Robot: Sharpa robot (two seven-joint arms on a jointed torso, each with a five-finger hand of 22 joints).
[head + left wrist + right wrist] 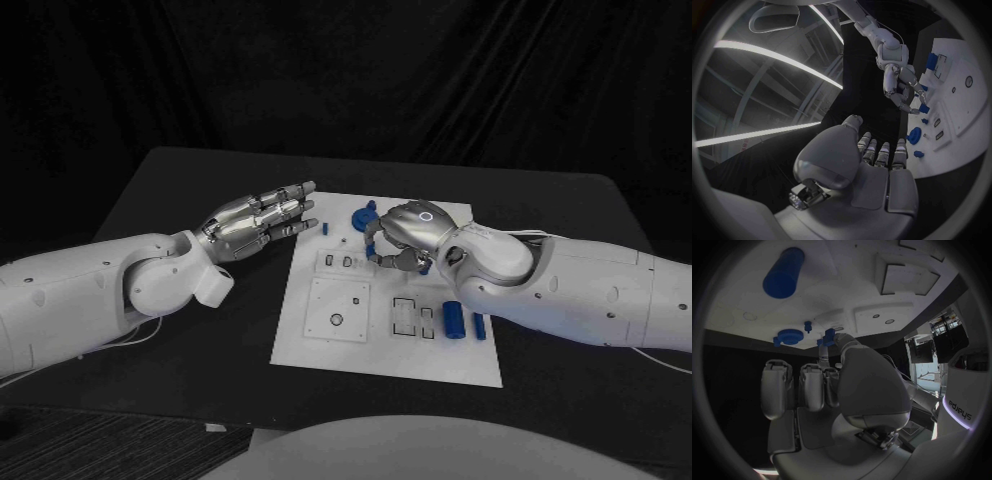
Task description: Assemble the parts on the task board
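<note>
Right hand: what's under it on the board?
The right hand hangs over the board's far middle. Around it show a blue round part, a small blue peg and slots. The patch directly beneath the palm is covered.

Glossy white arms (87, 285), silver hands, segmented metallic fingers (289, 207)

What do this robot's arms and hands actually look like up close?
Both arms are smooth, rounded white shells with bulging joints. Thin pale cables run beside each. The left hand and right hand are silver metal with segmented fingers and a domed back; a small glowing ring marks the right hand's back.
</note>
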